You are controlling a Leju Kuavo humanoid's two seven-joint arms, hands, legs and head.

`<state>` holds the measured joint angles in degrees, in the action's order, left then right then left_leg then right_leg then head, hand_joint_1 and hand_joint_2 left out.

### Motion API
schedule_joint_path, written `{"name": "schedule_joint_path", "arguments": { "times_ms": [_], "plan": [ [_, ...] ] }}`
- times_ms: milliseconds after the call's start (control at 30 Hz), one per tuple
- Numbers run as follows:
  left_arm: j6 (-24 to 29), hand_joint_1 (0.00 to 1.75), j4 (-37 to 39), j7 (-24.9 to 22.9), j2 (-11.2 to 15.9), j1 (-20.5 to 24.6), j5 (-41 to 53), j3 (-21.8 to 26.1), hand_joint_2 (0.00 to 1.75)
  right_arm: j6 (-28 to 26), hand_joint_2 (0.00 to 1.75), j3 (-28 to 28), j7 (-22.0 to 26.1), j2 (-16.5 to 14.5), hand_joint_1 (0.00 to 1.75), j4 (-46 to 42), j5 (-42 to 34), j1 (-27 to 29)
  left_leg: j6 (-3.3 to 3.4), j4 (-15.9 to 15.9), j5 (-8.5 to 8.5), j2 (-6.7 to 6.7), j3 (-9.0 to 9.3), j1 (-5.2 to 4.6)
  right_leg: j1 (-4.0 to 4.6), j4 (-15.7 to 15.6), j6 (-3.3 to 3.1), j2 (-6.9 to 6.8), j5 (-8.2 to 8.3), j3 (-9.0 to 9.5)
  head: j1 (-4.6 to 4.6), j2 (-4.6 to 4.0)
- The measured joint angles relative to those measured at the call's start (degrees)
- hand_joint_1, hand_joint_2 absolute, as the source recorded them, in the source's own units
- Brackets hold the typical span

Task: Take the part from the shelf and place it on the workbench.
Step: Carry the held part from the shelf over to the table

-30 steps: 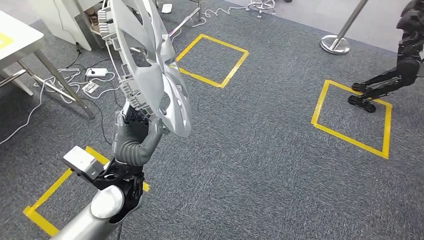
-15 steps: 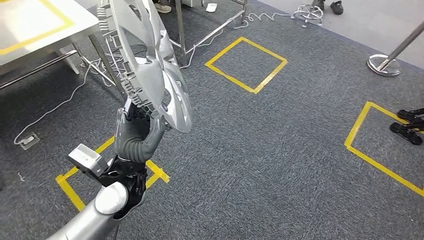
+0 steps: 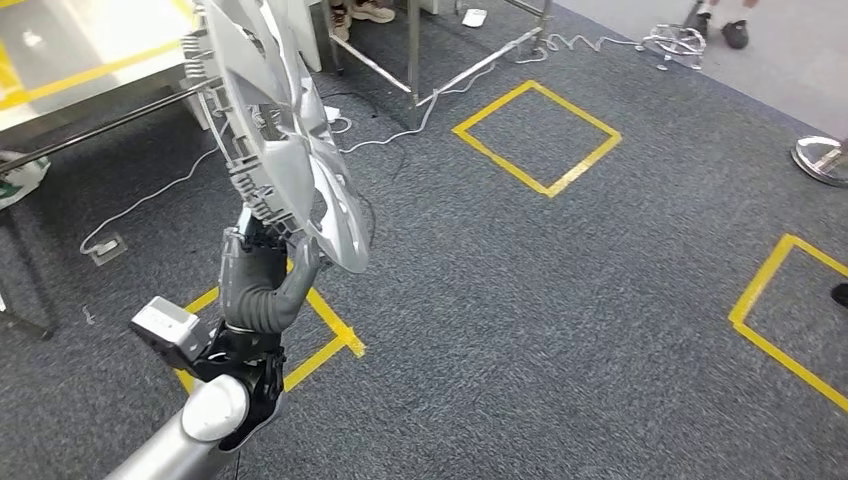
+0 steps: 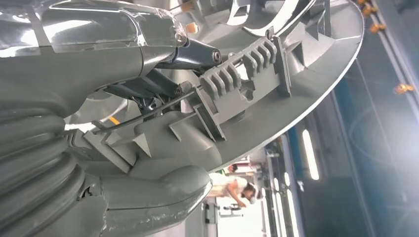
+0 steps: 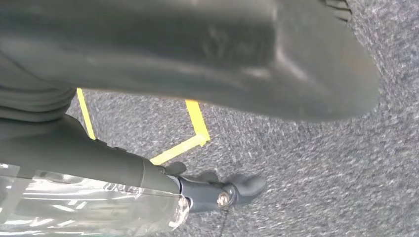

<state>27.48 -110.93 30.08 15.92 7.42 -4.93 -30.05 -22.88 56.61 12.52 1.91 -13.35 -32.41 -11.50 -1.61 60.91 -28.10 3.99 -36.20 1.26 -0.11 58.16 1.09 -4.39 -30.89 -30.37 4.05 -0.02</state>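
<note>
The left hand point(image 3: 262, 280) is up in front of the robot, clamped on the lower rim of the part point(image 3: 275, 140), a big silver wheel cover. The part stands nearly on edge above the hand, tilted a little, its ribbed back facing left and its shiny face to the right. From the left wrist, the thumb point(image 4: 158, 195) lies under the rim and the dark fingers point(image 4: 192, 52) press on the clips of the back side point(image 4: 257, 64).

The part hangs in the air over grey carpet point(image 3: 560, 330), near the counter point(image 3: 90, 45) at the upper left but not on it. Yellow tape squares point(image 3: 537, 135) mark the carpet, and white cables point(image 3: 150, 200) trail beneath the counter's legs.

The right hand point(image 5: 217, 192) hangs over the carpet with nothing in it; whether its fingers are apart or curled, I cannot tell.
</note>
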Motion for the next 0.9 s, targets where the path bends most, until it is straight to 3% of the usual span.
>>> {"name": "schedule_joint_path", "arguments": {
  "times_ms": [33, 100, 200, 233, 267, 300, 400, 467, 533, 600, 667, 733, 767, 800, 833, 900],
  "plan": [
    [0.1, 1.75, 0.0, 0.0, 0.0, -0.2, 0.0, 0.0, 1.75, 0.1, 0.0, 0.0, 0.1, 0.0, 0.0, 0.0, 0.0, 0.0, 0.53, 0.0, 0.01, -0.52, -0.07, -0.06, -0.15, 0.0, 0.16, -0.14, -0.16, 0.07, -0.14, 0.0],
    [0.1, 1.75, -0.1, 0.1, 0.0, -0.3, 0.1, 0.0, 1.75, 0.1, 0.0, 0.0, 0.1, 0.1, 0.0, 0.0, 0.1, 0.1, 1.2, -0.1, 0.23, -1.71, -0.17, -0.09, -0.45, 1.9, 0.44, 1.14, -1.94, -0.61, -0.25, 0.0],
    [0.1, 1.75, -0.2, 0.2, 0.0, -0.4, 0.1, 0.0, 1.75, 0.2, 0.0, 0.0, 0.1, 0.2, 0.0, 0.0, 0.1, 0.5, 1.82, -0.1, 0.48, -3.63, -0.3, -0.4, -0.38, 12.4, 0.19, 3.7, -7.55, -5.19, -0.45, 0.0],
    [0.1, 1.75, -0.2, 0.2, 0.0, -0.4, 0.1, 0.0, 1.75, 0.2, 0.0, 0.0, 0.1, 0.2, 0.0, 0.0, 0.3, 0.6, 1.97, -0.1, 0.55, -4.37, -0.36, -0.59, -0.23, 15.6, -0.13, 3.95, -8.54, -6.77, -0.48, 0.0],
    [0.1, 1.75, -0.2, 0.3, 0.0, -0.5, 0.1, 0.0, 1.75, 0.2, 0.0, 0.0, 0.1, 0.3, 0.0, 0.0, 0.5, 0.6, 2.11, -0.1, 0.63, -5.13, -0.4, -0.77, -0.01, 17.0, -0.56, 4.11, -8.39, -7.59, -0.48, 0.0],
    [0.1, 1.75, -0.2, 0.3, 0.0, -0.6, 0.1, 0.0, 1.75, 0.2, 0.0, 0.0, 0.1, 0.3, 0.0, 0.0, 0.9, 0.5, 2.23, -0.1, 0.71, -5.9, -0.43, -0.92, 0.28, 16.1, -1.08, 4.36, -7.13, -7.45, -0.48, 0.0],
    [0.2, 1.75, -0.2, 0.4, 0.0, -0.8, 0.1, 0.0, 1.75, 0.3, 0.0, 0.0, 0.2, 0.5, 0.0, 0.0, 1.7, 0.2, 2.36, -0.1, 1.07, -8.11, -0.53, -0.96, 1.39, 5.2, -2.95, 6.97, -1.03, -2.84, -0.45, 0.0],
    [0.2, 1.75, -0.3, 0.5, 0.0, -1.0, 0.1, 0.0, 1.75, 0.5, 0.0, 0.0, 0.1, 0.8, 0.0, 0.0, 2.1, 0.0, 1.95, -0.2, 1.48, -9.47, -0.83, -0.63, 1.8, 0.9, -3.68, 8.5, 0.34, -0.94, -0.48, 0.0],
    [0.2, 1.75, -0.4, 0.5, 0.0, -1.3, 0.1, 0.1, 1.75, 0.8, 0.0, 0.0, 0.1, 0.9, 0.0, 0.0, 2.4, -0.2, 1.2, -0.7, 2.07, -10.71, -1.08, -0.42, 1.86, -0.2, -3.85, 7.8, 0.71, -0.56, -0.55, 0.0],
    [0.3, 1.75, -0.5, 0.5, 0.0, -1.7, 0.2, 0.1, 1.75, 1.2, 0.0, 0.0, 0.1, 0.8, 0.0, 0.0, 2.7, -0.5, 0.81, 0.1, 1.2, -8.41, -1.74, -0.78, 1.56, -2.0, -3.63, 6.44, 1.84, 0.01, -0.43, 0.0],
    [0.3, 1.75, -0.6, 0.5, 0.0, -1.9, 0.3, 0.2, 1.75, 1.5, 0.0, 0.0, 0.0, 0.7, 0.0, 0.0, 2.7, -0.5, 0.56, 4.7, -2.16, -4.76, -3.88, -0.94, 1.29, -3.3, -3.31, 5.01, 2.72, 0.33, -0.2, 0.0],
    [0.3, 1.75, -0.7, 0.5, 0.0, -2.1, 0.4, 0.3, 1.75, 1.7, 0.0, 0.0, 0.0, 0.6, 0.0, 0.0, 2.7, -0.2, -0.14, 11.0, -5.23, -4.01, -6.47, -0.47, 1.11, -3.4, -3.2, 3.59, 2.81, 0.22, -0.1, 0.0],
    [0.4, 1.75, -0.7, 0.4, 0.0, -2.2, 0.4, 0.3, 1.75, 1.7, 0.0, 0.0, 0.0, 0.5, 0.0, 0.0, 2.7, -0.1, -0.58, 12.5, -5.51, -3.98, -6.95, -0.21, 0.95, -3.3, -3.06, 2.91, 2.74, 0.15, -0.1, 0.0],
    [0.4, 1.75, -0.6, 0.4, 0.0, -2.2, 0.5, 0.4, 1.75, 1.8, 0.0, 0.0, 0.0, 0.4, 0.0, 0.0, 2.7, -0.1, -1.06, 12.0, -4.74, -3.79, -6.36, 0.04, 0.7, -3.1, -2.8, 2.26, 2.6, 0.09, -0.1, 0.0],
    [0.4, 1.75, -0.6, 0.4, 0.0, -2.3, 0.5, 0.5, 1.75, 1.8, 0.0, 0.0, 0.0, 0.4, 0.0, 0.0, 2.7, -0.1, -1.57, 9.5, -3.17, -3.21, -4.7, 0.25, 0.4, -2.7, -2.41, 1.68, 2.36, 0.04, -0.09, 0.0],
    [0.5, 1.75, -0.7, 0.4, 0.0, -2.3, 0.5, 0.7, 1.75, 1.8, 0.0, 0.0, 0.1, 0.4, 0.0, 0.0, 2.7, -0.2, -2.32, 2.5, -0.54, -0.42, -0.5, 0.45, 0.06, -1.5, -1.32, 0.79, 1.54, -0.13, 0.08, 0.0]
  ]
}}
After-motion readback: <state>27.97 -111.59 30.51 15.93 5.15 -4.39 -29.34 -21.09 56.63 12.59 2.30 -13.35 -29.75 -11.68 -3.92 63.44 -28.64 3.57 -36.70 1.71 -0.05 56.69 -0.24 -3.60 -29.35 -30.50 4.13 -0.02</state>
